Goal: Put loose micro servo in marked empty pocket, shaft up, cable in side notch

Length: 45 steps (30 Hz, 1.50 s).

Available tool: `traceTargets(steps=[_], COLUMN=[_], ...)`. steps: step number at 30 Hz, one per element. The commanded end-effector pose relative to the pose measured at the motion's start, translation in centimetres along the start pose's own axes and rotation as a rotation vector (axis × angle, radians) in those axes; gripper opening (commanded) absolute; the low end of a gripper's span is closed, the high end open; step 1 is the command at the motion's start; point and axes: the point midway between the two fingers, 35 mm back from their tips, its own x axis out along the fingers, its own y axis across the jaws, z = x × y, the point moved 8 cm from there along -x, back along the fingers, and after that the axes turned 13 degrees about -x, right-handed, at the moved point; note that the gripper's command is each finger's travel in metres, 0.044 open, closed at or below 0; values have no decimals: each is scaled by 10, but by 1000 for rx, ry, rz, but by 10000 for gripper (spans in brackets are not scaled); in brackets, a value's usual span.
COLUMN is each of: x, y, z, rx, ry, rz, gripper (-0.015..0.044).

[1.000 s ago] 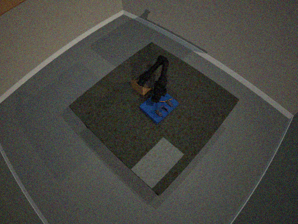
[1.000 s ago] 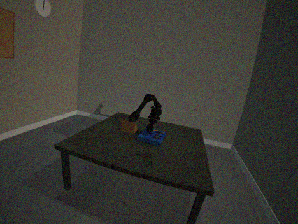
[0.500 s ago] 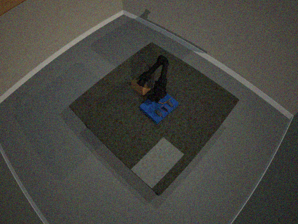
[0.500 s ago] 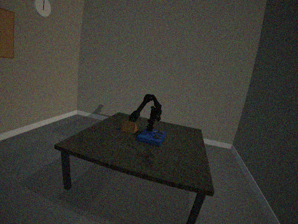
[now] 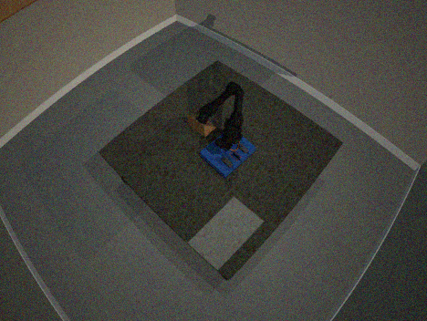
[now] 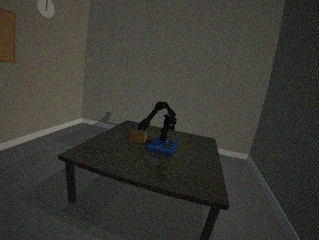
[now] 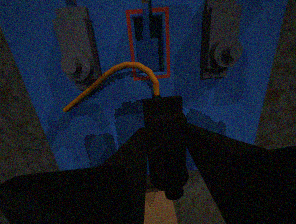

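Wrist view, nearest first. The dark gripper (image 5: 226,145) (image 6: 163,139) (image 7: 164,130) is seen closed on the loose micro servo (image 7: 165,112), which is pinched between its two fingers. The servo is carried over the blue deck (image 5: 226,172) (image 6: 160,150) (image 7: 112,30), outside the marked pocket; its shaft direction cannot be made out in the dark.

An orange cable (image 7: 131,64) is led out from the servo's far end, arched across the near edge of the red outline (image 7: 168,45) in this view and bent down to the left. The cable is not laid in the side notch. The pocket (image 7: 147,52), framed in red, is left unfilled by the servo. It is flanked by two mounted servos, one to the left in frame (image 7: 75,40) and one to the right (image 7: 222,35), each with a round hub showing.

Beside the deck, an orange-brown block (image 5: 201,128) (image 6: 138,136) (image 7: 160,207) is noted near the lower end of the black arm (image 5: 234,96) (image 6: 161,105). All is borne on a dark table (image 5: 160,173) (image 6: 119,163). A pale rectangle (image 5: 226,232) is seen on the tabletop, well apart from the deck. Farther off, a round clock (image 6: 46,8) and an orange panel (image 5: 14,6) (image 6: 7,35) are made out on the wall.
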Motion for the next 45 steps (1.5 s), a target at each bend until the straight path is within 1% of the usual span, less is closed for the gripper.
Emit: traceTargets(steps=[1,19,36,45], x=[-2,-3,17,17], y=[-3,-16,-16,-16], z=[16,78,79,79], rx=[0,-3,-3,-3], ry=[-8,-11,-11,-11], rz=[-1,-2,-1,-1], gripper=[0,0,0,0])
